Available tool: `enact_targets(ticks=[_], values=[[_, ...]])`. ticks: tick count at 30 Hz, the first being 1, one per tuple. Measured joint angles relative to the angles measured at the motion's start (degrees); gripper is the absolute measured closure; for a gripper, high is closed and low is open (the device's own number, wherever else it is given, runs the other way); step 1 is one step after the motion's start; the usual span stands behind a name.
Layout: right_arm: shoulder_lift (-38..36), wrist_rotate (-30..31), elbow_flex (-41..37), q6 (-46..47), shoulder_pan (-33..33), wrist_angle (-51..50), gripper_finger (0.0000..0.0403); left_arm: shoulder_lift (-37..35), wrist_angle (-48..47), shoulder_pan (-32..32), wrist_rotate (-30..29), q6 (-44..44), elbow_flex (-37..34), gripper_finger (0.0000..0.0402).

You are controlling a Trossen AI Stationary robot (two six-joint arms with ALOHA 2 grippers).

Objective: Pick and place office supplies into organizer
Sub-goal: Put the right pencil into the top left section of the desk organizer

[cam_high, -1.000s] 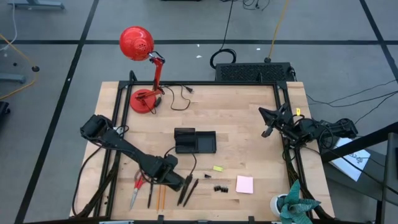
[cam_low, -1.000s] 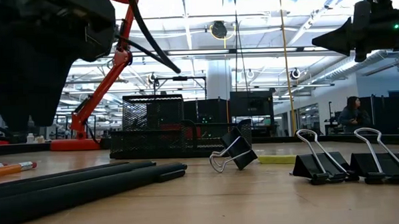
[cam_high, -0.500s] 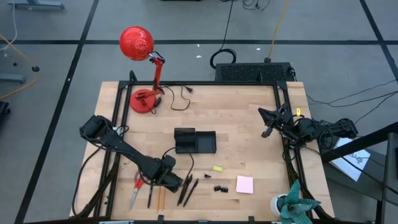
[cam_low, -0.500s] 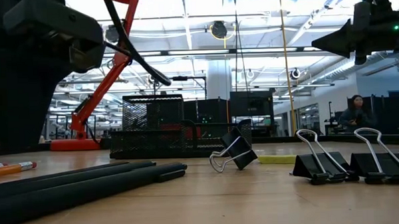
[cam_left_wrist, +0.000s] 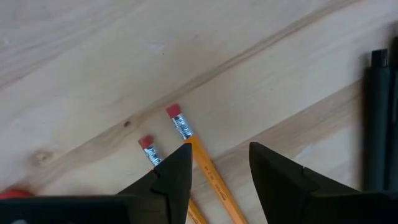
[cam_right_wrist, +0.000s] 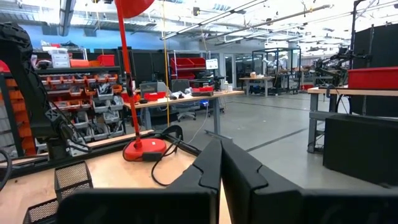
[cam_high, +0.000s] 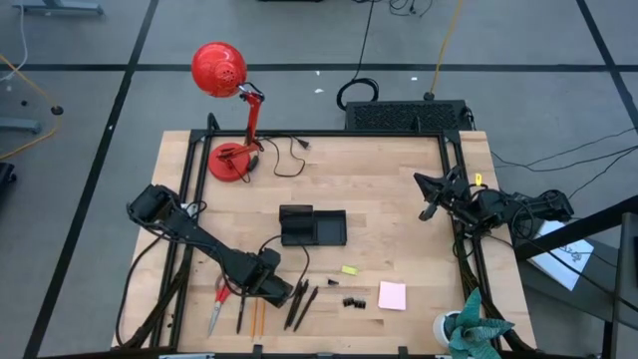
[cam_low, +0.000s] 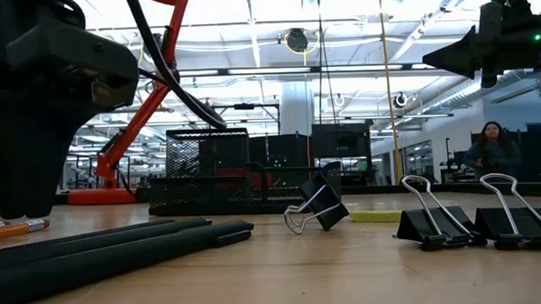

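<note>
Near the table's front edge: left gripper [cam_left_wrist: 217, 171], jaws parted, nothing held, straddling one orange pencil [cam_left_wrist: 199, 152]; right gripper [cam_high: 427, 211] shut, empty.

Orange pencils [cam_left_wrist: 186, 134] running under the left gripper's fingers [cam_left_wrist: 168, 180], lower lengths hidden, pen [cam_left_wrist: 376, 124] cut off at frame edge

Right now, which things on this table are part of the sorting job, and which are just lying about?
Part of the job:
- organizer
- red-handled scissors
- two orange pencils, under the left pincer
- black pens
- black clips
- yellow piece
- pink sticky-note pad

Just lying about:
- red desk lamp
</note>
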Motion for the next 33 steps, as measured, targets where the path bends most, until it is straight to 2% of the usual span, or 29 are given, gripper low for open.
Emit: enact_targets(ticks=[24,33], values=[[0.02,-0.01,0.0,0.05,-0.02,0.02,0.0399,5.63,0.01,-0.28,1.05,1.52,0.33,0.0241],[0.02,-0.38,0.0,0.07,-0.02,0.0,0.0399,5.66,1.32,-0.33,0.21,2.6,0.16,0.0322]])
